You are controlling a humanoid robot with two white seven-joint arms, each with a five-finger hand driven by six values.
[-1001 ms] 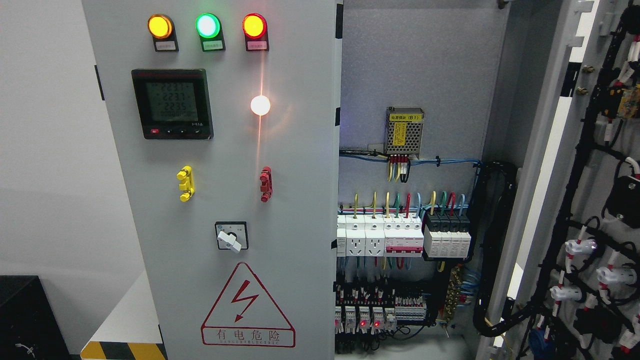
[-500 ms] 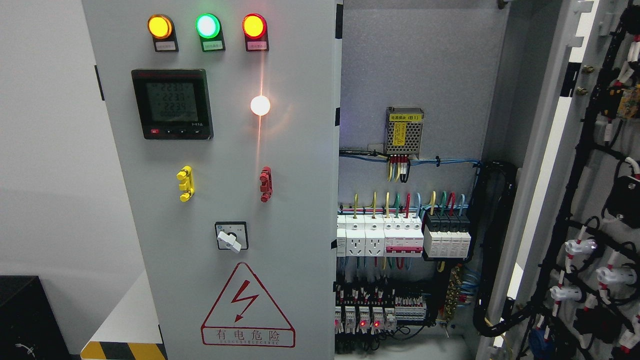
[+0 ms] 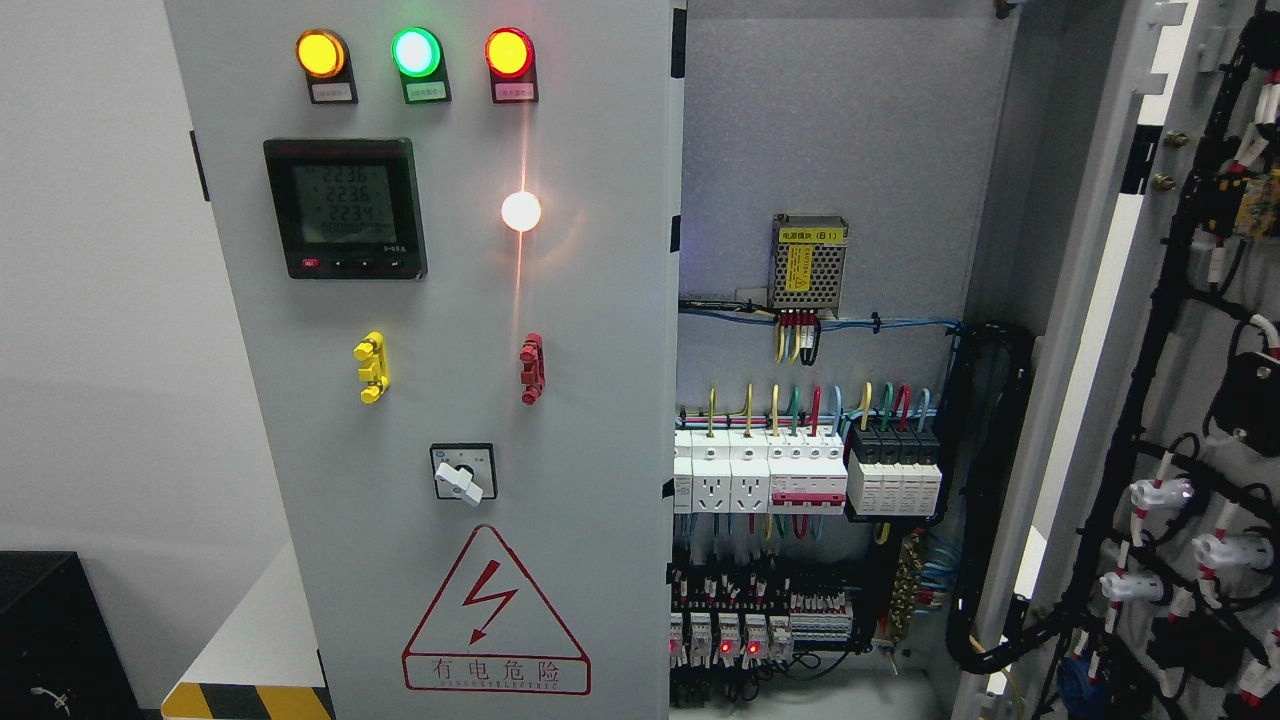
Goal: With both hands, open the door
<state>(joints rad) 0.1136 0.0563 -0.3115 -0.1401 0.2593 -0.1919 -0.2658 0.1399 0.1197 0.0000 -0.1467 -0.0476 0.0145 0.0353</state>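
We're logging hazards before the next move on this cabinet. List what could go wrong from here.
1. The right door stands open, exposing the breakers and coloured wires; a reaching hand could snag them.
2. The indicator lamps and meter are lit, so the cabinet is likely live.
3. Neither hand is in view, so contact with the left door cannot be checked.

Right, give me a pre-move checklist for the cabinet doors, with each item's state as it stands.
1. Right door swung open, wiring side showing: ok.
2. Left door open: not ok, it faces the camera and covers its half.
3. Either robot hand in view: not ok, none shows.
4. Handle on the left door located: cannot tell, only switches and lamps show.
5. Cabinet interior exposed and live, red lights lit low down: ok, keep away.
6. Black box at lower left clear of the door's swing: cannot tell.
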